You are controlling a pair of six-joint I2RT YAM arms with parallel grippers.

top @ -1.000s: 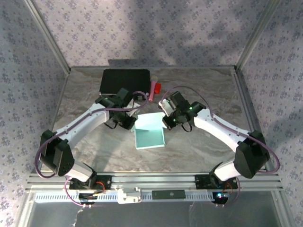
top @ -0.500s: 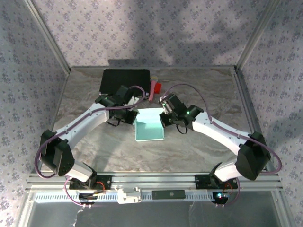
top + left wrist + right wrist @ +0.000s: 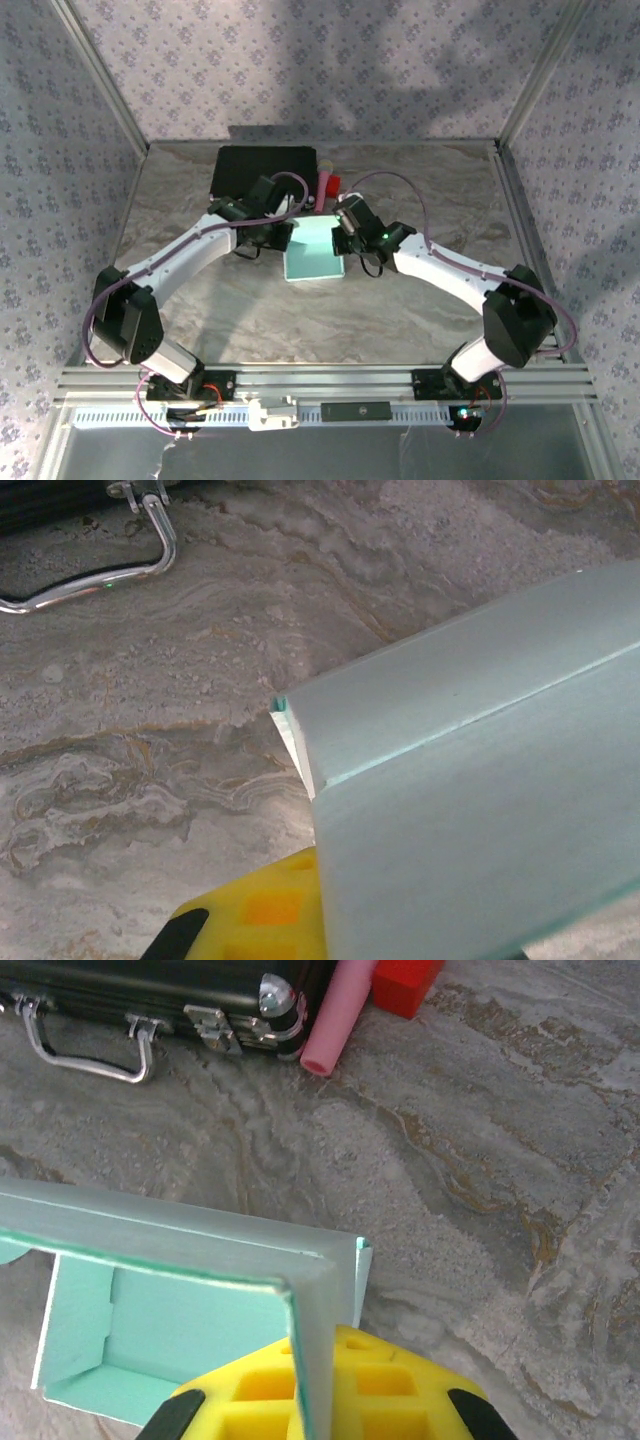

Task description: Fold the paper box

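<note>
Top external shows a grey marbled table [image 3: 400, 310] inside floral-print walls [image 3: 300, 60]. The left gripper [image 3: 281, 238] pinches the left wall of the paper box [image 3: 313, 256], which sits mid-table nearer the far edge, mouth upward, long axis unclear. The right gripper [image 3: 341, 238] pinches its right wall.

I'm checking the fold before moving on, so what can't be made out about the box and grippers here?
Top view: the fingertips of the left gripper and right gripper are hidden under their own wrists, at the sides of the paper box.
Left wrist view: the box wall hides half the gripper; frame edges cut the box off.
Right wrist view: the top edge cuts off the black case and red block.
</note>
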